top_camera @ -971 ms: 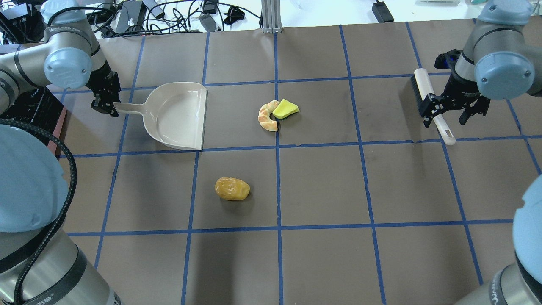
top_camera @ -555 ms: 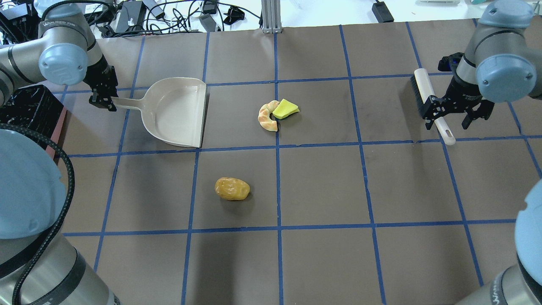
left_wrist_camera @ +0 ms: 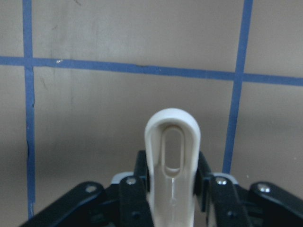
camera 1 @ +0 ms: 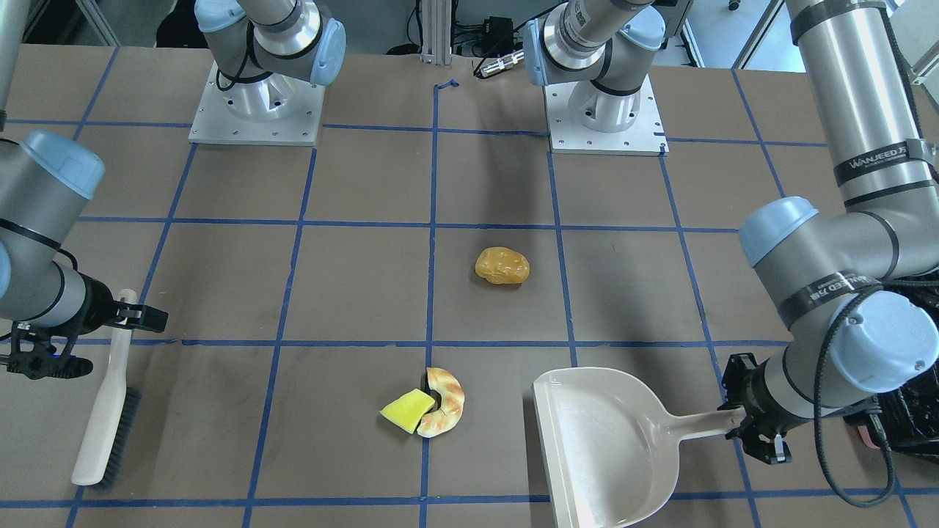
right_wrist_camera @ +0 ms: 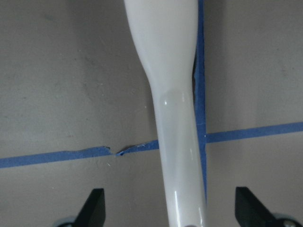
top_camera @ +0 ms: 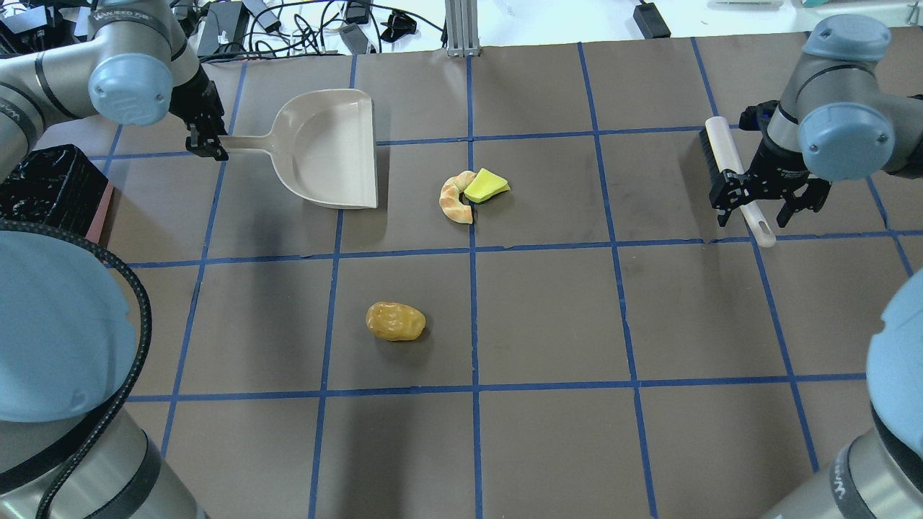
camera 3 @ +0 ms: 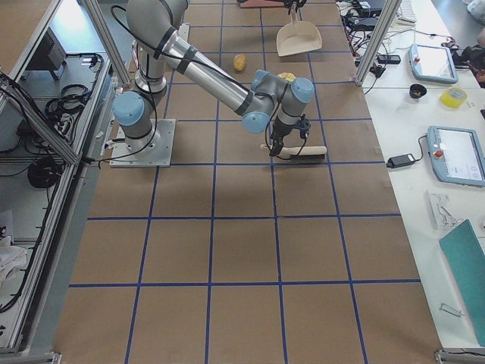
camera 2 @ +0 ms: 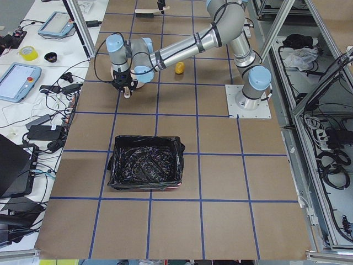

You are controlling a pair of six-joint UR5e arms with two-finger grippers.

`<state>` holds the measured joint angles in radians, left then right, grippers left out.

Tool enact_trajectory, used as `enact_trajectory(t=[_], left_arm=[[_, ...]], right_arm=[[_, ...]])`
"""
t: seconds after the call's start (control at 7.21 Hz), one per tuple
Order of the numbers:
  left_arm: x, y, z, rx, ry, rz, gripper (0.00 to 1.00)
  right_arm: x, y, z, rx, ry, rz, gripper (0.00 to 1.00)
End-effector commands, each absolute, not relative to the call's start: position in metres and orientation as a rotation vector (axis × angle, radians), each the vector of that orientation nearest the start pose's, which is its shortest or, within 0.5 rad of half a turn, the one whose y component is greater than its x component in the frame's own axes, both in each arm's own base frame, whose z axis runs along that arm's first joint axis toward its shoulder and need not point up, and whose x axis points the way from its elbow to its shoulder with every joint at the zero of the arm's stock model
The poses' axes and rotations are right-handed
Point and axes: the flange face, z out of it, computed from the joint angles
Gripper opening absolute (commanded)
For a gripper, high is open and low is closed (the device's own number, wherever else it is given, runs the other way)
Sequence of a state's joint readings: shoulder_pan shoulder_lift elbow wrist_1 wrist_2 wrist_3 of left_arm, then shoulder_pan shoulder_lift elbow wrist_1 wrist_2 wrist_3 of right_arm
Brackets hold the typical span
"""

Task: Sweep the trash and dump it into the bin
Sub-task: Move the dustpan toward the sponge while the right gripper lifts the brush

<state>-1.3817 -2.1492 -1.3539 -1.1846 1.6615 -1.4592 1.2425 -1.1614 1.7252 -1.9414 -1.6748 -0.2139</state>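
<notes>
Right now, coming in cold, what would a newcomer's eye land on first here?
First, the beige dustpan on the robot's left, its handle clamped in the left gripper. Opposite it, the brush lies on the right, with the open right gripper straddling its handle. Between them the croissant-like piece touches the yellow-green wedge, and the golden-brown blob sits alone nearer the robot.

A glossy white handle (right_wrist_camera: 175, 109) runs from the far edge to the near edge, narrowing midway, over a brown table (right_wrist_camera: 71, 71). Blue tape lines (right_wrist_camera: 52, 157) cross beneath it, one torn just left of it. The right gripper (right_wrist_camera: 173, 210) straddles it, black fingertips (right_wrist_camera: 94, 205) spread wide, clear of it on both sides
</notes>
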Motion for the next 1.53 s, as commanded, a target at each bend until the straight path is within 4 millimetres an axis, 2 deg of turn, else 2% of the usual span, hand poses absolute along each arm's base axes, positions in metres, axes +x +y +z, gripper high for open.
enact_trajectory(t=[0.0,0.14,0.28,0.55,0.69,0.83,1.11,1.39], left_arm=[[-0.03,-0.713,0.288,-2.35,2.017,-0.112,0.0],[-0.043,-0.709,0.284,-2.385,1.946,-0.077,0.0],[-0.05,-0.701,0.28,-2.342,1.919,-0.011,0.0],[-0.074,-0.694,0.273,-2.242,1.929,0.036,0.0],[-0.083,-0.693,0.274,-2.207,1.939,0.024,0.0],[-0.084,-0.69,0.267,-2.155,1.929,0.033,0.0],[-0.081,-0.688,0.26,-2.119,1.915,0.027,0.0],[-0.089,-0.689,0.26,-2.113,1.927,0.021,0.0]], right_arm=[[-0.071,-0.588,0.223,0.156,3.167,0.346,0.78],[-0.071,-0.588,0.222,0.159,3.166,0.345,0.7],[-0.071,-0.589,0.223,0.158,3.172,0.323,0.66],[-0.072,-0.593,0.226,0.156,3.186,0.272,0.52],[-0.073,-0.593,0.227,0.162,3.185,0.269,0.41],[-0.072,-0.594,0.228,0.163,3.189,0.255,0.28],[-0.074,-0.595,0.229,0.161,3.199,0.234,0.19],[-0.073,-0.595,0.229,0.159,3.202,0.235,0.1]])
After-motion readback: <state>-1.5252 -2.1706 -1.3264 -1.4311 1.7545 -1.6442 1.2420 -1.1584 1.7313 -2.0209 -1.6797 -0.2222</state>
